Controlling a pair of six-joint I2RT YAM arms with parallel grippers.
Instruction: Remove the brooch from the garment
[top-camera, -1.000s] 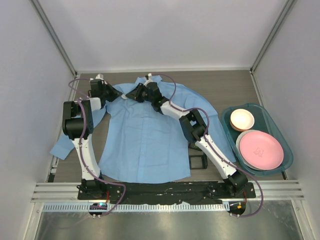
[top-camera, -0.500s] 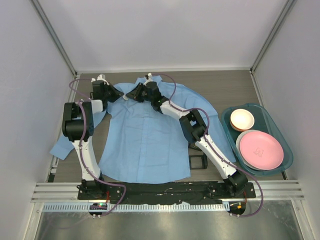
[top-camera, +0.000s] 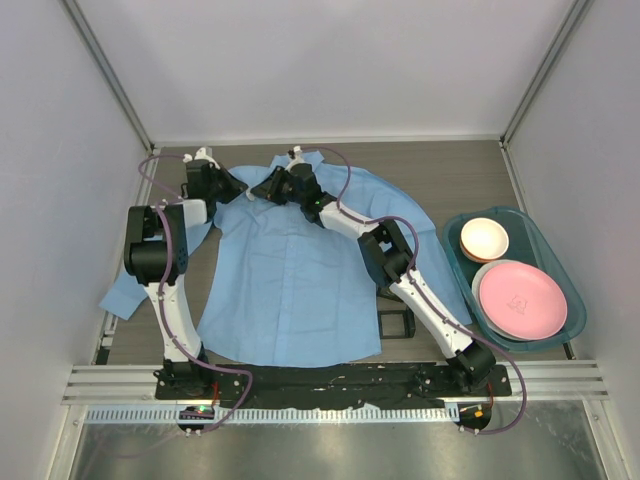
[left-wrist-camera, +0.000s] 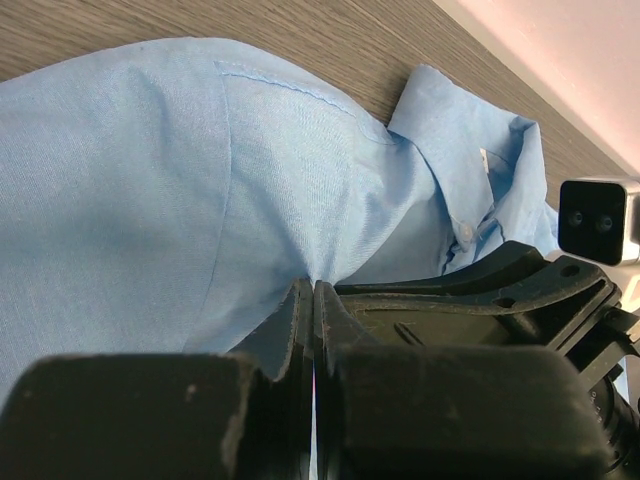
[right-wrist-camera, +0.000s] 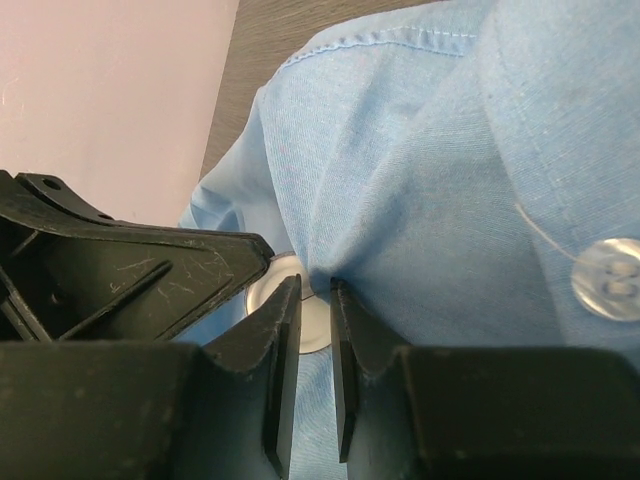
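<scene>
The light blue shirt (top-camera: 290, 280) lies spread flat, collar toward the back wall. Both grippers meet at its collar and left shoulder. My left gripper (top-camera: 236, 190) is shut on a pinched fold of shirt cloth (left-wrist-camera: 150, 180), with the jaws pressed together (left-wrist-camera: 313, 288). My right gripper (top-camera: 264, 189) points toward it. In the right wrist view its jaws (right-wrist-camera: 315, 290) stand a narrow gap apart around a round white brooch (right-wrist-camera: 314, 328) on the cloth, and the shirt folds pull in toward the gap. The left finger hides part of the brooch. A clear shirt button (right-wrist-camera: 610, 278) sits to the right.
A teal tray (top-camera: 452, 255) at the right holds a cream bowl (top-camera: 484, 238) and a pink plate (top-camera: 522, 300). A small black frame-like object (top-camera: 398, 323) lies by the shirt's right hem. White walls close in at the left, back and right.
Both grippers stay at the collar. The left gripper has shifted slightly right; the right one has turned a little.
</scene>
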